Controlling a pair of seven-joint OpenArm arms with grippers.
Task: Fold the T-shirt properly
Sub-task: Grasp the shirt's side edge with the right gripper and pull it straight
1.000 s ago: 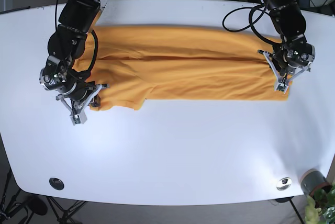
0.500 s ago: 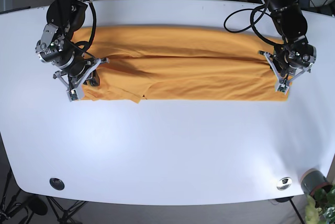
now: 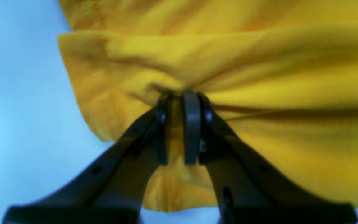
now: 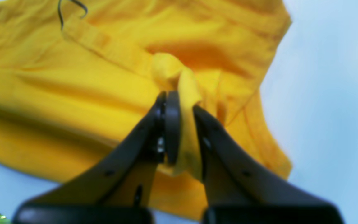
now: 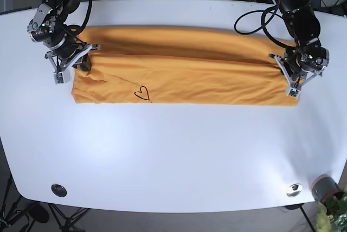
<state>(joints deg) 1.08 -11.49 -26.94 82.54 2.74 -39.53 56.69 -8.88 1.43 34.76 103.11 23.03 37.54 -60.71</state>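
The orange T-shirt (image 5: 184, 72) lies as a long, narrow band across the far half of the table, folded lengthwise, with a crease running along it from left to right. A small black heart outline (image 5: 142, 93) shows on its near layer, left of centre. At the left end the cloth is bunched and lifted where it is pinched; the right end is pinched as well, with wrinkles gathering there, and the near edge lies fairly straight.

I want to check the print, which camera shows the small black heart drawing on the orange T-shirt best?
The base view: the small black heart drawing shows whole on the orange T-shirt. The left wrist view shows only cloth; the right wrist view shows a black squiggle, unclear.
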